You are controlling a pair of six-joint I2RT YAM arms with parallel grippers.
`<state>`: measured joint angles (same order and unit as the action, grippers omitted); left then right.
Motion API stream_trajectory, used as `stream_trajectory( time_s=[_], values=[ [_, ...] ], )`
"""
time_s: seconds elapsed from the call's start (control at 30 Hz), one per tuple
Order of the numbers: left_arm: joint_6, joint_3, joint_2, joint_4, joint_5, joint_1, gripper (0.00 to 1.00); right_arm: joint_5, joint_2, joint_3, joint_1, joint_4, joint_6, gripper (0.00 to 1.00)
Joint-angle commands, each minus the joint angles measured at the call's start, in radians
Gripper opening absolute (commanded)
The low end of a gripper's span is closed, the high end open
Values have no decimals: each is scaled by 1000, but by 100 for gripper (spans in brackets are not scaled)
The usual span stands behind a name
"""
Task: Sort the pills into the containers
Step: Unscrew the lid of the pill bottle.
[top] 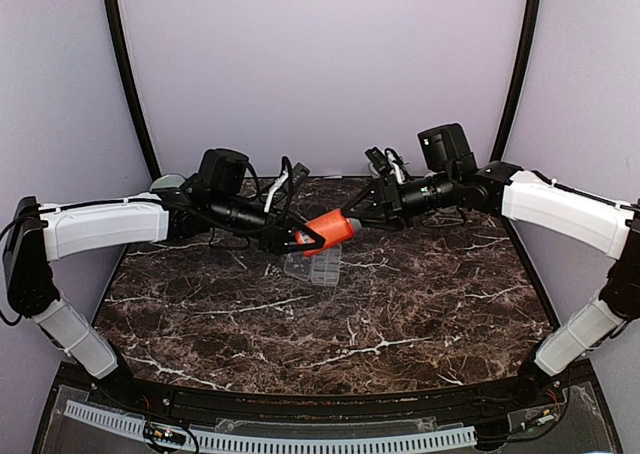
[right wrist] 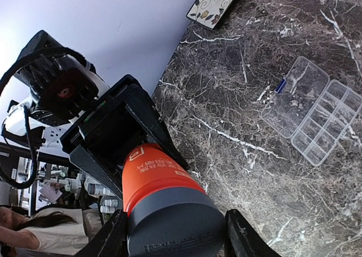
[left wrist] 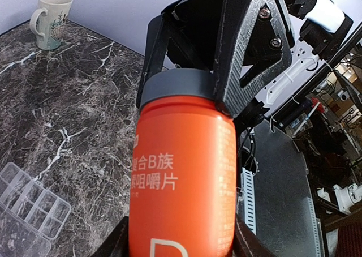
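The orange bottle (top: 330, 228) hangs in the air between the two arms, over the middle of the surface (top: 420, 314). Most of it is in plain view. The left gripper (top: 312, 237) is clamped on its body. In the left wrist view the bottle's base runs off the bottom of the picture, so its printed label is only partly readable. The right gripper (top: 353, 218) is closed around the grey cap (right wrist: 172, 226), with a finger on either side of it. The bottle lies nearly level, its cap end pointing toward the right edge and slightly toward the far edge.

The organiser box (right wrist: 325, 124) rests flat on the surface near the middle, a little toward the far edge, just beneath the bottle and apart from both grippers. Its clear lid (right wrist: 297, 95) lies folded open beside the compartments, toward the left edge. The box's long axis runs roughly from the near edge to the far edge, slightly slanted. From above, the clear plastic almost vanishes against the marble. The compartments are empty. A tiny blue thing (right wrist: 280, 86) sits at the lid's rim, too small to identify.

A mug (left wrist: 51, 19) stands near the far right corner. A patterned plate (right wrist: 218, 5) near the far left corner is cut off by the picture's edge.
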<state>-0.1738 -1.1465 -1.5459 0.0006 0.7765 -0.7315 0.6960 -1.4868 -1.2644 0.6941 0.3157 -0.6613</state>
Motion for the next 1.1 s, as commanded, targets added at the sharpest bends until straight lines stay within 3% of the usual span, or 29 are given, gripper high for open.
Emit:
stream_trajectory(
  time_s=[0.0, 0.3, 0.57, 1.07],
  values=[
    [-92, -60, -46, 112, 45, -11, 0, 15, 36, 13, 26, 21, 143, 0],
    [-187, -134, -161, 167, 182, -5, 0, -106, 80, 16, 25, 130, 314, 0],
    [-352, -137, -214, 321, 301, 26, 0, -179, 120, 28, 25, 191, 413, 0],
    [-797, -104, -322, 793, 510, 55, 0, -278, 192, 72, 29, 237, 523, 0]
  ],
)
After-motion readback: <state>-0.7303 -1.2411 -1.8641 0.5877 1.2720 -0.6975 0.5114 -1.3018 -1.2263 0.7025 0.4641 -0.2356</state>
